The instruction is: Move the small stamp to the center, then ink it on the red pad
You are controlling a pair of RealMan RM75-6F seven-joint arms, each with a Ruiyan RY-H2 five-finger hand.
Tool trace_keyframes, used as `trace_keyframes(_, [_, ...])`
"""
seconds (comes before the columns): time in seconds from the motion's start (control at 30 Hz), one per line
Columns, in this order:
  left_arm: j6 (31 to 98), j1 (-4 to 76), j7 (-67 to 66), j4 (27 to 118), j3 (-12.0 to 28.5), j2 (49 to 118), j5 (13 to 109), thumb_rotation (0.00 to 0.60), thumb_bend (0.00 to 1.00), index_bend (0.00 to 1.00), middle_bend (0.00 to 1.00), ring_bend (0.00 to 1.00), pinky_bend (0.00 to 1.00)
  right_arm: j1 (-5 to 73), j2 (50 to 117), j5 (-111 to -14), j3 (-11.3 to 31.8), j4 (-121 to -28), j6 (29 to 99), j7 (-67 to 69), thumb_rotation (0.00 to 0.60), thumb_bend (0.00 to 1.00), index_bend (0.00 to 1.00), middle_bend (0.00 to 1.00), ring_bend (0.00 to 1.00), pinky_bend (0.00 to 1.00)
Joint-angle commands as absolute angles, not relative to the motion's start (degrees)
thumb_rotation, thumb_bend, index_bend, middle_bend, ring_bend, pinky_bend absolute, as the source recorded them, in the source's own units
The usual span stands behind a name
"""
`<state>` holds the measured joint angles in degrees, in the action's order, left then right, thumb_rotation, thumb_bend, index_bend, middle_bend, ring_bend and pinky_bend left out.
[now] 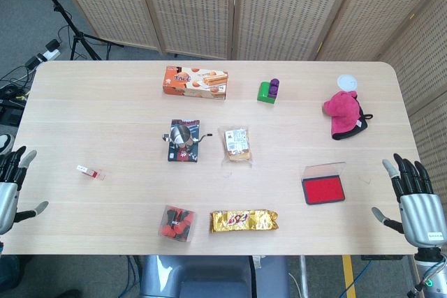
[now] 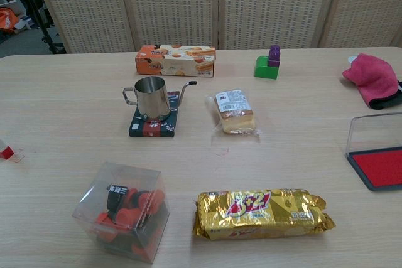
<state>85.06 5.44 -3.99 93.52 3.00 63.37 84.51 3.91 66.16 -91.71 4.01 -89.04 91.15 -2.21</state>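
Note:
The small stamp, red and white with a clear part, lies on its side on the left of the table; in the chest view the small stamp shows at the left edge. The red ink pad sits open on the right with its clear lid raised; the chest view cuts the red ink pad at the right edge. My left hand hangs at the table's left edge, fingers apart, holding nothing. My right hand is at the right edge, fingers spread, empty. Neither hand shows in the chest view.
Mid-table stand a steel kettle on a dark coaster, a wrapped cake, a gold snack bar and a clear box of red and black pieces. Further back are an orange biscuit box, green-purple blocks and a pink cloth.

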Motion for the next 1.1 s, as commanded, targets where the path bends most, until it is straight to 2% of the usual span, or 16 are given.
trace_keyframes(0.03, [85.01, 5.45, -4.07, 93.51, 3.01, 63.37, 84.45, 0.6, 0.0, 0.0, 0.0, 0.0, 0.0, 3.98, 66.26, -91.62, 3.97, -88.94, 90.94, -2.4, 0.6, 0.0, 0.0, 0.0, 0.0, 0.0])
trace_keyframes(0.27, [84.12, 5.7, -3.78, 93.44, 2.71, 62.78, 84.54, 0.6, 0.0, 0.0, 0.0, 0.0, 0.0, 4.09, 66.56, -91.37, 3.81, -88.65, 90.34, -2.86, 0.6, 0.0, 0.0, 0.0, 0.0, 0.0])
trace_keyframes(0.43, [79.83, 7.46, -3.2, 93.41, 2.23, 61.78, 83.95, 0.6, 0.0, 0.0, 0.0, 0.0, 0.0, 3.93, 66.33, -91.21, 3.85, -89.15, 90.51, -2.63, 0.6, 0.0, 0.0, 0.0, 0.0, 0.0])
trace_keyframes(0.63, [66.86, 14.06, 3.09, 90.33, 3.21, 60.66, 80.92, 0.6, 0.01, 0.0, 0.0, 0.0, 0.0, 3.8, 65.65, -90.99, 3.88, -89.06, 90.49, -0.6, 0.6, 0.0, 0.0, 0.0, 0.0, 0.0])
trace_keyframes(0.7, [63.64, 16.09, 5.66, 88.46, 3.5, 60.7, 81.05, 0.6, 0.04, 0.07, 0.0, 0.0, 0.0, 3.89, 65.51, -90.98, 3.87, -89.08, 90.3, -0.23, 0.6, 0.0, 0.0, 0.0, 0.0, 0.0])
trace_keyframes(0.83, [59.71, 18.86, 8.54, 85.13, 3.61, 61.01, 81.81, 0.6, 0.11, 0.31, 0.0, 0.0, 0.0, 4.02, 65.37, -90.68, 3.87, -89.17, 89.8, 0.02, 0.6, 0.0, 0.0, 0.0, 0.0, 0.0])
trace_keyframes(0.93, [57.08, 20.7, 8.96, 82.35, 3.81, 61.88, 81.39, 0.6, 0.14, 0.38, 0.0, 0.0, 0.0, 4.03, 65.28, -90.4, 3.92, -89.23, 89.61, 0.2, 0.6, 0.0, 0.0, 0.0, 0.0, 0.0])
trace_keyframes(1.1, [51.01, 24.07, 9.09, 77.32, 3.79, 64.41, 79.64, 0.6, 0.18, 0.41, 0.0, 0.0, 0.0, 4.09, 65.15, -89.48, 4.2, -89.19, 89.12, 0.79, 0.6, 0.0, 0.0, 0.0, 0.0, 0.0])
